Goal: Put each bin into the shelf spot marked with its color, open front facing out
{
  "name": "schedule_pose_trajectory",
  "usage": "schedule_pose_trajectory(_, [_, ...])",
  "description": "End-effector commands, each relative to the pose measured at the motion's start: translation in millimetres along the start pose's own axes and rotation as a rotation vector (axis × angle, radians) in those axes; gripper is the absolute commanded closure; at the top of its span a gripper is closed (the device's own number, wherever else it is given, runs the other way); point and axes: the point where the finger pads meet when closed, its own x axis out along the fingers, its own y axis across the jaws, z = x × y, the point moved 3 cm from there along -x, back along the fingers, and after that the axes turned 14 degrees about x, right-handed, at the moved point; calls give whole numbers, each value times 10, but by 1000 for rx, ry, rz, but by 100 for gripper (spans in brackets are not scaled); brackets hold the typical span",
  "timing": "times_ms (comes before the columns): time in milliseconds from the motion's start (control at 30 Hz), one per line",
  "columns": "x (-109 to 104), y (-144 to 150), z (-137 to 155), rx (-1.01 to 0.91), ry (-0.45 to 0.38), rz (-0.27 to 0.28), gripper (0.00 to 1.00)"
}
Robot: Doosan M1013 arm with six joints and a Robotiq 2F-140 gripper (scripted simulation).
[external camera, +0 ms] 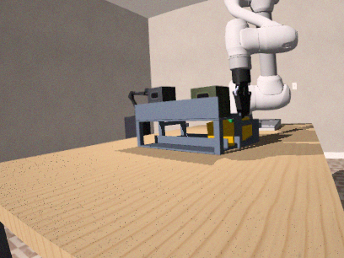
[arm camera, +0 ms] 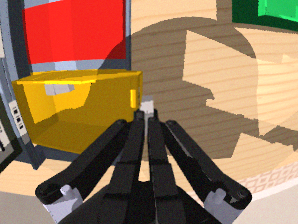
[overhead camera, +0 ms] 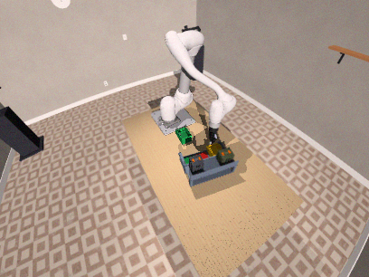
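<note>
The blue-grey shelf [overhead camera: 213, 176] [external camera: 177, 110] stands on the table. The yellow bin [overhead camera: 214, 149] [arm camera: 75, 112] is at the shelf's end bay, beside the red mark [arm camera: 75, 32]; its yellow also shows in the exterior view [external camera: 246, 132]. A pale grey shape lies inside it in the wrist view; whether it is a part I cannot tell. My gripper [overhead camera: 213, 140] [external camera: 244, 115] [arm camera: 147, 103] is shut with nothing between its fingers, the tips close to the bin's near edge. Contact cannot be told. The green bin [overhead camera: 184, 135] [arm camera: 243, 12] stands apart on the table, toward the arm's base.
A dark box [overhead camera: 196, 164] [external camera: 165, 94] and an olive-green box [overhead camera: 225, 155] [external camera: 206, 92] stand on top of the shelf, above the bays. The arm's grey base plate [overhead camera: 168, 128] [external camera: 270, 124] lies behind the green bin.
</note>
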Motion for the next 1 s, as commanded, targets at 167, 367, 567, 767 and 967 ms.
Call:
schedule_pose_trajectory(167, [-8,-72,12,1,2,6,90])
schedule_pose_trajectory(367, [-8,-106,20,1,2,6,90])
schedule_pose_trajectory(567, [-7,-139,28,1,2,6,90])
schedule_pose_trajectory(767, [-7,-176,37,1,2,6,90])
schedule_pose_trajectory(967, [-7,-199,43,1,2,6,90])
